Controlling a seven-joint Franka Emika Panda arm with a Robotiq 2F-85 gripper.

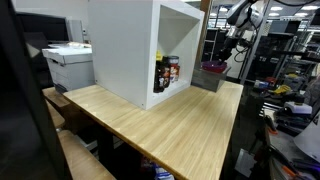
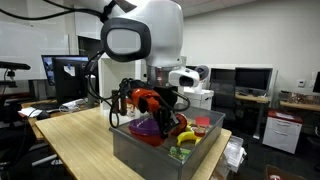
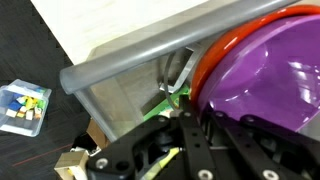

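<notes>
A purple bowl (image 3: 260, 70) sits nested in an orange bowl (image 3: 215, 50) inside a grey bin (image 3: 140, 55). My gripper (image 3: 200, 108) straddles their rim, one finger outside the orange edge and one inside the purple bowl, and looks closed on it. In an exterior view the gripper (image 2: 160, 103) reaches into the bin (image 2: 150, 158). The orange bowl (image 2: 148, 97) is tipped up above the rim and the purple bowl (image 2: 145, 128) is inside it. A banana (image 2: 186, 136), a green item (image 2: 180, 153) and a red item (image 2: 201, 122) also lie in the bin.
The bin (image 1: 212, 68) stands at the far end of a wooden table (image 1: 170, 120). A white open cabinet (image 1: 130, 50) holding cans (image 1: 167, 73) stands on the table. A white lidded box (image 1: 68, 62) is behind it. A small box of coloured pieces (image 3: 22, 107) lies on the floor.
</notes>
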